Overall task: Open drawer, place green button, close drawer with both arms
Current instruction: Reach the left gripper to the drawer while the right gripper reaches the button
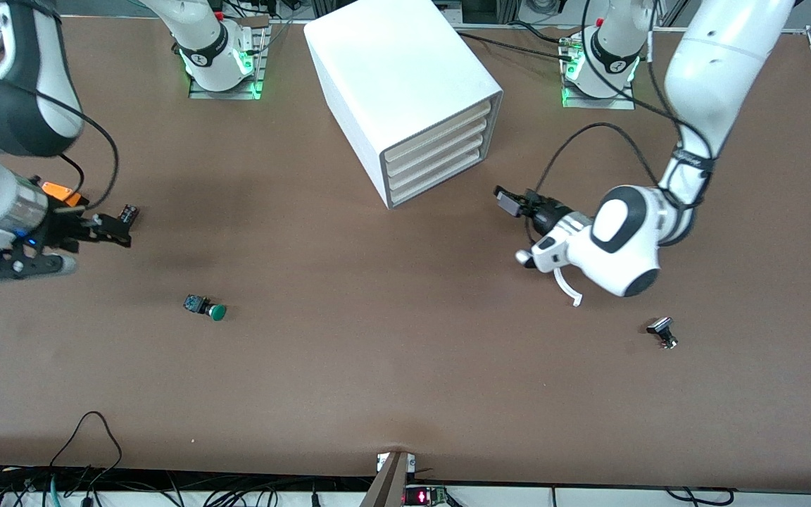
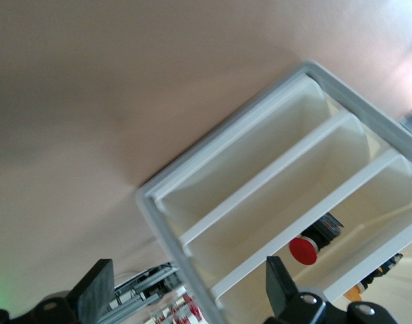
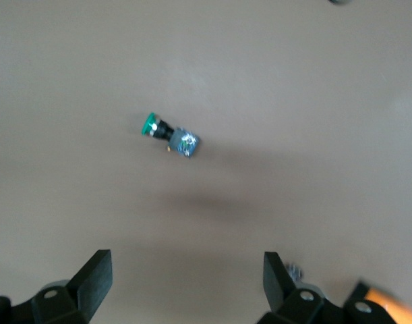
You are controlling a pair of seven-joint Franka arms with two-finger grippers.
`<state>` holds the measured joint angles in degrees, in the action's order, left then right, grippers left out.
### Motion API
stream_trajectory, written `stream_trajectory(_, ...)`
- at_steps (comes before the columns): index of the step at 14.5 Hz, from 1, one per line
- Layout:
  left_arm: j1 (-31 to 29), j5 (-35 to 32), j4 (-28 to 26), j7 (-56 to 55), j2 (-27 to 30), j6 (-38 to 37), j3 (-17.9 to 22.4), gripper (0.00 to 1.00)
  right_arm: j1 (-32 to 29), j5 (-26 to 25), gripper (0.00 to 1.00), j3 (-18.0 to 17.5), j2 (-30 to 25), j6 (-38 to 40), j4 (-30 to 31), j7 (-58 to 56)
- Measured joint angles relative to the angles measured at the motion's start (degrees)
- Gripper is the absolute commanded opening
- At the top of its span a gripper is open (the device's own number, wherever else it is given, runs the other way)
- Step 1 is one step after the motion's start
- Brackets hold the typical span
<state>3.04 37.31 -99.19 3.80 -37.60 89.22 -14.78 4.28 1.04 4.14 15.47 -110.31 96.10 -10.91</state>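
The white cabinet [image 1: 405,77] stands at the back middle with all four cream drawers shut. The bottom drawer [image 1: 437,184] is the lowest front; in the left wrist view [image 2: 259,158] it is the strip beside the table. My left gripper [image 1: 514,201] is open and empty, in front of the drawer fronts and apart from them; it also shows in the left wrist view [image 2: 187,283]. The green-capped button [image 1: 206,308] lies on its side on the table, also seen in the right wrist view [image 3: 168,135]. My right gripper [image 1: 122,231] [image 3: 185,270] is open and empty, above the table near the right arm's end.
An orange cube [image 1: 60,191] and a small black part [image 1: 129,213] lie by the right gripper. A black-and-silver part [image 1: 662,331] lies toward the left arm's end. A red-capped part [image 2: 303,250] shows in an upper drawer. Cables run along the table's front edge.
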Motion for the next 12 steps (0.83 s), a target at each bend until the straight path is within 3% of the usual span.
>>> stream_trajectory(6, 1.39, 13.83, -5.82, 23.60, -4.44, 3.09, 0.05, 0.98, 0.27, 0.01, 0.99, 0.01, 8.10, -6.63, -0.11, -6.45)
stream_trajectory(9, 2.46, 16.06, -9.25, 35.18, -4.89, 7.71, -0.04, 0.97, 0.37, 0.69, 0.99, -0.69, 11.73, -8.56, -0.13, -9.86)
stream_trajectory(12, 3.08, 16.12, -9.56, 39.62, -5.06, 8.32, -0.10, 0.94, 0.53, 1.12, 0.99, -2.04, 14.26, -10.60, -0.15, -16.44)
